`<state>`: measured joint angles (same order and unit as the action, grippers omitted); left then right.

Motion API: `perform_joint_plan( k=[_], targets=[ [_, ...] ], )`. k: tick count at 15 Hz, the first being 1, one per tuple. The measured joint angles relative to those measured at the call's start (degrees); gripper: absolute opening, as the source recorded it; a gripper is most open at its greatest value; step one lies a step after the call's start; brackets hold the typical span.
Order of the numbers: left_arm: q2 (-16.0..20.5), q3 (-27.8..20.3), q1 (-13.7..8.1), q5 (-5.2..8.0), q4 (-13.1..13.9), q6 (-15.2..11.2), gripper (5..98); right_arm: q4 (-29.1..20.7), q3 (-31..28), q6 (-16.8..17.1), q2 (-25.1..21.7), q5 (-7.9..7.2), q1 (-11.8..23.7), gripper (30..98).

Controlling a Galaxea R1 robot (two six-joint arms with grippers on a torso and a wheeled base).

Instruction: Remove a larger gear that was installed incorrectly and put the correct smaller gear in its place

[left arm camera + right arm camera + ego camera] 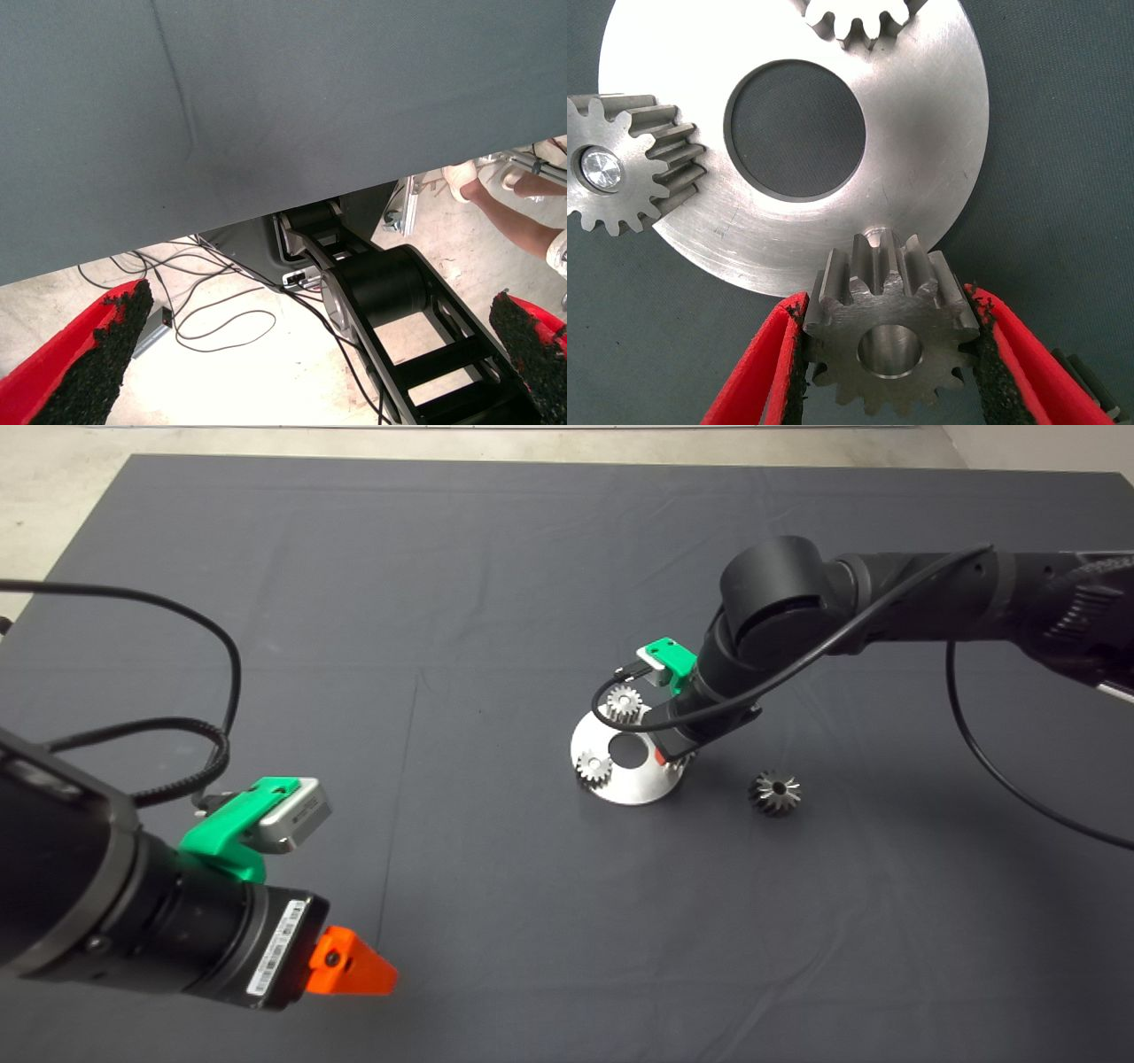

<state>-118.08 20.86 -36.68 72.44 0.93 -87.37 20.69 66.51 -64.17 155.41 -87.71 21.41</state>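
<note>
The round steel plate with centre hole (640, 779) lies mid-mat with free dark mat (496, 558) all around. The right gripper (890, 354) clamps the small dark-grey spur gear (888, 341) at the plate's edge. The flared larger steel gear (774, 792) lies nearby. The left gripper (319, 354) waits wide open, lower left.

- One round steel plate (631, 781) with one big hole in its middle
- Two bright small gears (625, 704) mounted on the plate, one at each of two spots on its rim
- One darker small gear (890, 345) between two red fingers (757, 372)
- One cone-shaped large gear (774, 792) lying alone on the mat
- Four gears in all
- Two grippers, the left gripper (354, 965) and the right gripper (666, 755)
- One dark mat (354, 602)
- One person's two legs
</note>
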Motion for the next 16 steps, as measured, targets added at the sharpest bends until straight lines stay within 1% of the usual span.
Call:
perform_joint_plan(
  k=[5,9,11,16],
  targets=[
    [0.0,0.0,0.0,0.0,0.0,0.0,98.1,0.3,0.0,0.0,0.0,0.01,0.0,41.2],
    [0.0,0.0,0.0,0.58,0.0,-0.02,98.1,0.87,0.0,0.0,0.0,0.01,-0.61,41.3],
    [-0.01,0.0,0.0,0.6,0.0,-0.02,98.1,0.98,-0.01,0.0,-0.03,0.01,-1.26,41.3],
    [-0.02,0.0,0.0,0.63,0.0,-0.02,98.1,1.79,-0.04,-0.44,-0.15,0.01,-1.26,41.2]
  ],
)
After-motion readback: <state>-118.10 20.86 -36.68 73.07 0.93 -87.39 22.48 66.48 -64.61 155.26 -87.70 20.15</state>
